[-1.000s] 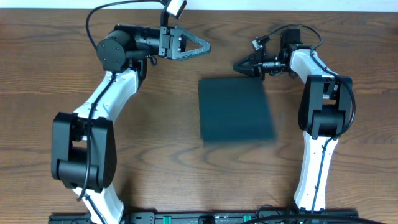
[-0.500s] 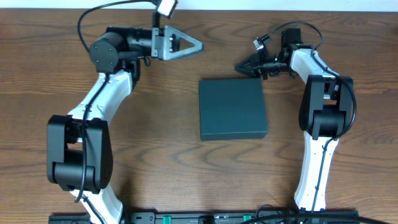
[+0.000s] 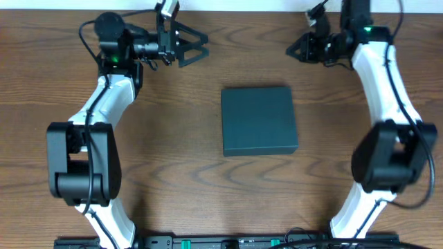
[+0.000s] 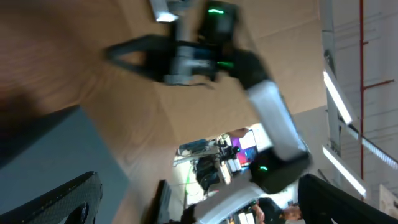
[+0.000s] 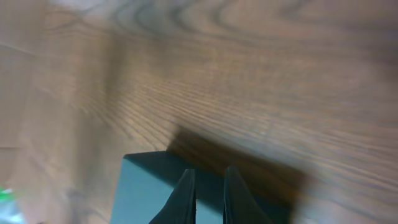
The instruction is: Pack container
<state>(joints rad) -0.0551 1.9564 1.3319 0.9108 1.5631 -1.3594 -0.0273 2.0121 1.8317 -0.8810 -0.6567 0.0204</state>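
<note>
Matte teal-black, the square container (image 3: pixel 259 121) lies closed on the grained wooden table (image 3: pixel 173 145), well apart from the left gripper (image 3: pixel 205 45), fingers spread, and the right gripper (image 3: pixel 290 50), slim fingers pressed together

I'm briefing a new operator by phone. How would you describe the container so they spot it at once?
Look at the brown wooden table from overhead, in the stretch between the left arm and the right arm. The container lies flat at the centre, closed. It is the only dark teal square box there, touched by neither arm.
</note>
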